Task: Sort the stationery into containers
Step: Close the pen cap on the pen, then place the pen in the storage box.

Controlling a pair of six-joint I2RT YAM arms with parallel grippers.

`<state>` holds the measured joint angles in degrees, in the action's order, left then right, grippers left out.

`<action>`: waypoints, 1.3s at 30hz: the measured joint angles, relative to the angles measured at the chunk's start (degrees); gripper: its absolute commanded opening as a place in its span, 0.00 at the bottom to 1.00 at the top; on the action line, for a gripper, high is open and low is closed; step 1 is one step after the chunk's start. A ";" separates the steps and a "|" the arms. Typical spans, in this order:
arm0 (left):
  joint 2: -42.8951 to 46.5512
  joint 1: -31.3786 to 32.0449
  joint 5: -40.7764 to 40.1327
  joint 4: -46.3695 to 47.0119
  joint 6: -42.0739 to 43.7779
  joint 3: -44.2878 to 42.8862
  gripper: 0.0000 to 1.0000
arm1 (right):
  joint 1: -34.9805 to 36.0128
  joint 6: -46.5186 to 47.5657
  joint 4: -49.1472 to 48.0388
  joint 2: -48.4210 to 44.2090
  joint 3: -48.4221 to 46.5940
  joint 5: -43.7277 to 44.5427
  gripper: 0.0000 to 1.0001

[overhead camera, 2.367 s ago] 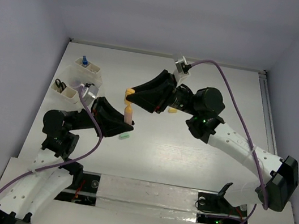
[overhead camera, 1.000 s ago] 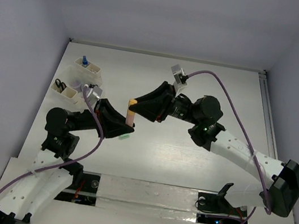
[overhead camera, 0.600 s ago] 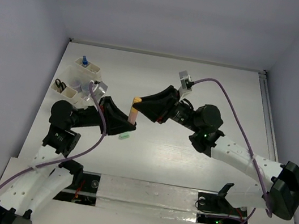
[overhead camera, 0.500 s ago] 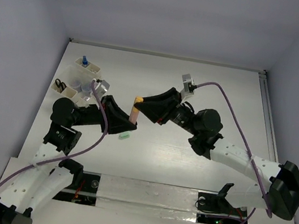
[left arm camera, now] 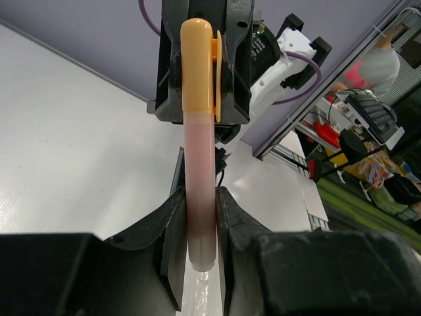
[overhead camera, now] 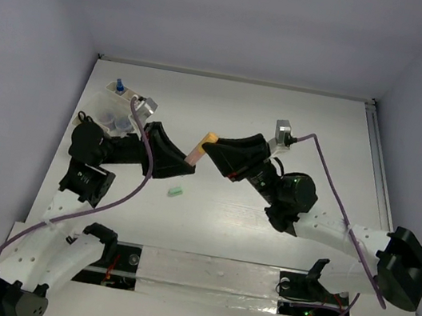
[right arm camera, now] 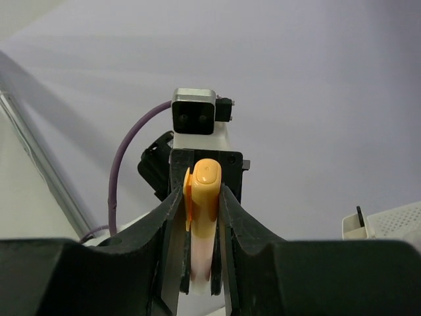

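An orange-pink marker (overhead camera: 198,149) with an orange cap hangs above the table's middle, tilted, cap toward the upper right. My left gripper (overhead camera: 186,164) is shut on its pale pink barrel (left arm camera: 198,158), the barrel's end sitting between the pads. My right gripper (overhead camera: 213,145) faces it from the other side, its fingers pressed against both sides of the orange cap (right arm camera: 206,176). A small green eraser (overhead camera: 175,193) lies on the table below the marker. A container (overhead camera: 125,96) holding a blue-capped pen (overhead camera: 120,83) stands at the far left.
Little round clear jars (overhead camera: 117,120) sit beside the left arm's elbow, just below the container. The left arm covers the area where the table's left edge runs. Grey walls close in the back and both sides.
The marker has gone from upright to tilted, cap now up and right. The left gripper has turned a little, almost in place; the right wrist has drawn rightward and lower. Both still hold it.
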<state>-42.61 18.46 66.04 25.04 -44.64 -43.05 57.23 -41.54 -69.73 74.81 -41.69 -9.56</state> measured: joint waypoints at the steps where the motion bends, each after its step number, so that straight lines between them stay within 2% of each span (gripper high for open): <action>1: -0.11 -0.11 0.02 0.04 -0.22 -0.48 0.00 | 0.17 -0.02 -0.31 -0.07 -0.02 0.42 0.00; 7: -0.07 -0.33 -0.24 1.29 -0.81 -0.70 0.00 | 1.05 1.68 3.32 -2.95 -0.33 2.64 0.00; 10: 1.62 -0.33 -1.86 0.94 0.31 -0.52 0.13 | 2.16 4.07 9.90 -4.59 -3.45 3.45 0.00; 11: 2.62 -0.33 -2.82 0.22 1.22 -0.50 0.19 | 2.60 4.79 12.07 -4.74 -4.87 3.78 0.00; 12: 3.85 -0.37 -4.15 -0.83 2.40 -0.44 0.37 | 3.02 5.44 14.49 -4.76 -6.64 3.87 0.00; 13: 4.94 -0.46 -5.81 -1.77 3.96 -0.42 0.46 | 3.41 6.29 16.65 -4.72 -8.37 3.89 0.00; 14: 6.03 -0.48 -7.91 -2.62 5.16 -0.44 0.61 | 4.11 7.41 20.41 -4.24 -10.27 4.09 0.00; 16: 8.22 -0.48 -11.52 -6.43 8.31 -0.48 0.71 | 5.01 9.25 26.32 -2.16 -12.96 4.74 0.00; 17: 9.40 -0.48 -13.35 -8.87 9.97 -0.48 0.99 | 5.16 10.05 29.11 -0.74 -14.34 5.29 0.00; 23: 16.39 -0.55 -26.93 -22.97 18.29 -0.61 0.99 | 3.17 12.20 37.18 5.49 -22.16 6.38 0.00; 29: 20.72 -0.57 -43.60 -34.10 21.55 -6.19 0.99 | -1.60 12.74 37.22 13.81 -29.05 4.90 0.00; 34: 24.20 -0.55 -57.13 -34.21 23.06 -13.33 0.99 | -2.84 12.66 37.64 29.35 -41.35 -2.34 0.00; 39: 27.52 -0.57 -65.83 -30.86 24.44 -14.01 0.99 | -2.78 12.98 40.04 45.16 -58.53 -10.49 0.00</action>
<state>-15.09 17.89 0.21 -5.82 -20.21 -57.06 54.46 -28.56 -29.69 119.96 -100.22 -20.05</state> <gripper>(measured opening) 0.990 0.289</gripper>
